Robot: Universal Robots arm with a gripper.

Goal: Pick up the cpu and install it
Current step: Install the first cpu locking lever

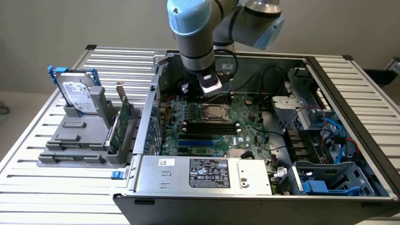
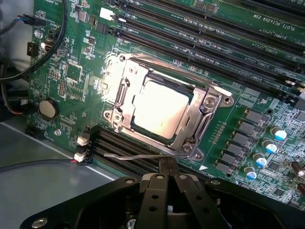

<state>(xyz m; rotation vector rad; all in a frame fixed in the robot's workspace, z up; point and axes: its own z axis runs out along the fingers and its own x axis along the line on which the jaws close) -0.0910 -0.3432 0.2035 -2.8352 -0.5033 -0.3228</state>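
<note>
Exterior view: the gripper [image 1: 211, 93] hangs just beside the cpu [image 1: 212, 112], which lies seated in its socket [image 1: 212, 107] near the centre of the frame, on the motherboard [image 1: 250, 133]. In the wrist view the claw is fully closed and holds nothing. Its tips are near the thin retention lever [image 2: 138, 155]. Caution: an off-centre descent may snag the lever or load the cpu unevenly, damaging the socket contacts.

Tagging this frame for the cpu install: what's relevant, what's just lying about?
Job: cpu, sitting in the socket frame; tool, shut, close beside it.
Lying about: hard drive and green card on the grey stand outside the case; silver labelled box inside it.
</note>
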